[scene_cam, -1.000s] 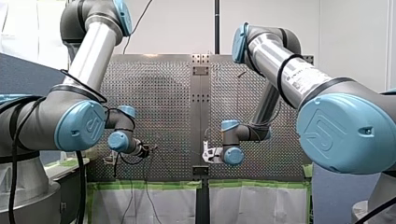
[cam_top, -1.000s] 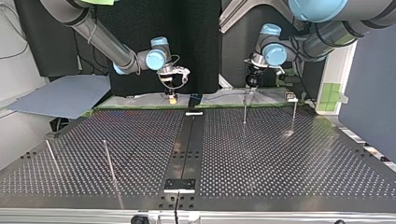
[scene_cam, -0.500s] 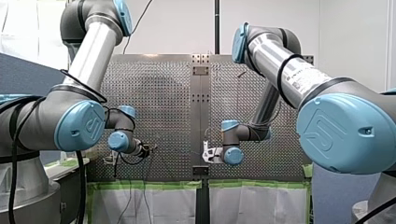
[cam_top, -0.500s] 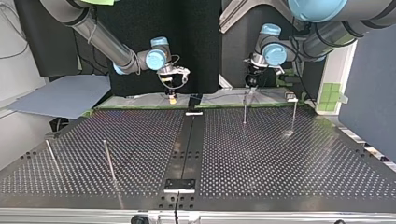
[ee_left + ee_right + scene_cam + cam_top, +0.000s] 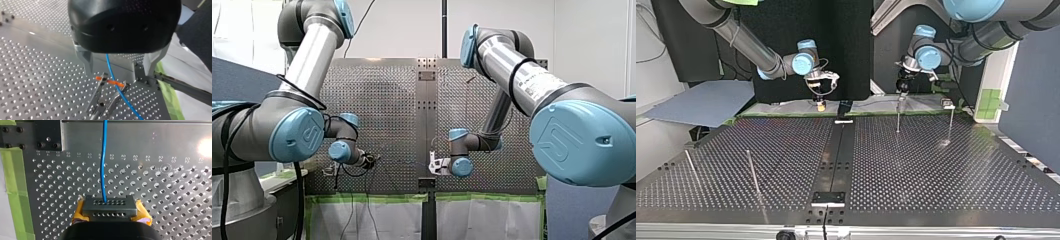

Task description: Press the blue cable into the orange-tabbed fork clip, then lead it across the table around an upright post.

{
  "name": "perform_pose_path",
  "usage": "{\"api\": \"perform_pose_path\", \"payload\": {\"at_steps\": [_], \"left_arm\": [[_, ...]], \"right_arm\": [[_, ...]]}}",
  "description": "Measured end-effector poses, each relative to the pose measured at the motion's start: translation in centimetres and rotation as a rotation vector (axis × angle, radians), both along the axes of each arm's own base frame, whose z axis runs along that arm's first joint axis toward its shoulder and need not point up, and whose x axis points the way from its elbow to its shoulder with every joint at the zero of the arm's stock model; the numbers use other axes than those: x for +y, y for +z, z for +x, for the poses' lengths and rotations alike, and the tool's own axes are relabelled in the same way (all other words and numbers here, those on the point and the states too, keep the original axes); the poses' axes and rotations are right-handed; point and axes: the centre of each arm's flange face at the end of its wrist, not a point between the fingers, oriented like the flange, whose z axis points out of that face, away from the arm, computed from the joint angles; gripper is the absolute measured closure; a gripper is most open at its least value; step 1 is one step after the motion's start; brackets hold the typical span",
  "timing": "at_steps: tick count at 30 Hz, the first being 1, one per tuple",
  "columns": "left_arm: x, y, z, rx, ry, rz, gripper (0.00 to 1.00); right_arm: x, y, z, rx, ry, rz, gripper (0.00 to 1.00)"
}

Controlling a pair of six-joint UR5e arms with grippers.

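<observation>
One blue cable (image 5: 109, 67) passes between my left gripper's (image 5: 118, 71) wide-apart metal fingers and over the orange-tabbed fork clip (image 5: 105, 97) on the perforated table (image 5: 936, 165). My right gripper (image 5: 110, 207), with yellow pads, clamps the cable. Green tape (image 5: 15, 195) lines the table's edge. Both grippers point down at the top view's far edge.

hole nos. 21–32 on table (image 5: 155, 147)

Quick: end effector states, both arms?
Left end effector: open, thin blue cable passing between its spread metal fingers.
Right end effector: closed on that cable.
</observation>
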Motion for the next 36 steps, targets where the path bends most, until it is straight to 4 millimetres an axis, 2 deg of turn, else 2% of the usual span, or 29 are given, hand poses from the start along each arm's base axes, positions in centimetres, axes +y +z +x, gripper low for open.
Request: {"api": "perform_pose_path", "payload": {"at_steps": [12, 20, 26, 36], "left_arm": [[-1.0, 0.1, -0.3, -0.02, 0.016, 0.039, 0.0], [-1.8, 0.6, 0.3, -0.057, 0.073, -0.002, 0.0], [-3.6, 1.3, 0.9, -0.086, 0.094, -0.036, 0.0], [-8.0, 3.1, 2.1, -0.143, 0.111, -0.112, 0.0]], "right_arm": [[0.0, 0.0, 0.0, -0.001, -0.001, -0.002, 1.0], [-0.1, 0.0, 0.0, -0.003, -0.003, -0.005, 1.0], [-0.1, -0.1, 0.0, -0.004, -0.003, -0.006, 1.0], [0.0, -0.1, 0.0, -0.002, -0.001, -0.002, 1.0]]}}
